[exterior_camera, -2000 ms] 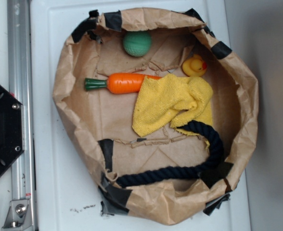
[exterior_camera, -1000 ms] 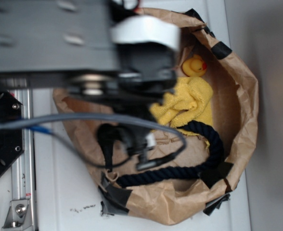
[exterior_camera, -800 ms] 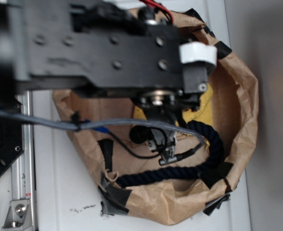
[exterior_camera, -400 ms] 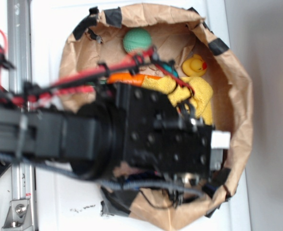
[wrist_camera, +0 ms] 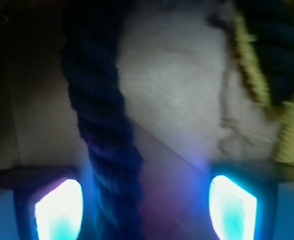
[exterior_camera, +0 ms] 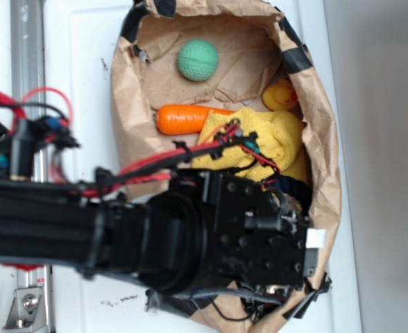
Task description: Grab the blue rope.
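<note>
The black arm (exterior_camera: 121, 236) fills the lower half of the exterior view, reaching from the left edge into the crumpled brown paper bag (exterior_camera: 322, 139) and hiding most of the bag's lower floor; red wires (exterior_camera: 183, 156) run along its top. Inside the bag, above the arm, lie a yellow cloth (exterior_camera: 273, 139), an orange carrot toy (exterior_camera: 183, 119) lying left to right with its leafy end hidden at the bag's left wall, a green ball (exterior_camera: 198, 60) near the top, and a yellow duck (exterior_camera: 282, 96) half tucked against the right wall. The blue rope (wrist_camera: 104, 130) is almost wholly covered in the exterior view; only a dark bit shows just right of the arm's wrist, below the cloth. The wrist view shows it clearly: its near strand runs roughly top to bottom through the frame, long axis along the camera's vertical, and a second dark stretch curves at the upper right beside the yellow cloth, both cut off by the frame edges. The gripper (wrist_camera: 144, 205) stands wide open, its two fingers (wrist_camera: 59, 210) glowing at the lower corners, and holds nothing; the near strand passes between them, much nearer the left one. The wrist view is dim and blurred, so whether the rope touches that finger cannot be told.
</note>
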### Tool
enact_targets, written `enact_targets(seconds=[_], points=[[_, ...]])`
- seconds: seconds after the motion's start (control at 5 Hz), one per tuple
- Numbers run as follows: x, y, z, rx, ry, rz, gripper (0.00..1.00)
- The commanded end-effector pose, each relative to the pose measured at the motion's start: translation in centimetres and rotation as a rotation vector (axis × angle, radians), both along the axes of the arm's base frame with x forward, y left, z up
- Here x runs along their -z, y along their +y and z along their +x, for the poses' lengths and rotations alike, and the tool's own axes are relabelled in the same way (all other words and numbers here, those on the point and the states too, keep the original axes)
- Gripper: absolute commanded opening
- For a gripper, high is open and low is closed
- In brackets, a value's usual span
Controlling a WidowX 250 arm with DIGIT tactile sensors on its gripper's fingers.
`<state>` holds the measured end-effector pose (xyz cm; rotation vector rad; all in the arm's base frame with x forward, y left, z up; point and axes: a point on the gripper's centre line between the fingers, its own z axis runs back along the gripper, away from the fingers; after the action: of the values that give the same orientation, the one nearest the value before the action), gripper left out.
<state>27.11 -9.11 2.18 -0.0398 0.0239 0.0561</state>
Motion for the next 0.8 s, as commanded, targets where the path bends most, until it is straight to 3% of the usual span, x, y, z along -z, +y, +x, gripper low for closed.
enact_targets(seconds=[0.0,0.2,0.4,0.6], points=[[1.0,0.4,-1.3,0.029,-0.038,-0.023,0.0],[-1.2,2.6,-1.0,0.01,-0.106,-0.044,0.0],[-2.7,3.9,-0.6,-0.012,-0.147,-0.026,0.0],[-6.9,5.3,-0.7,0.003,-0.164,0.038,0.0]])
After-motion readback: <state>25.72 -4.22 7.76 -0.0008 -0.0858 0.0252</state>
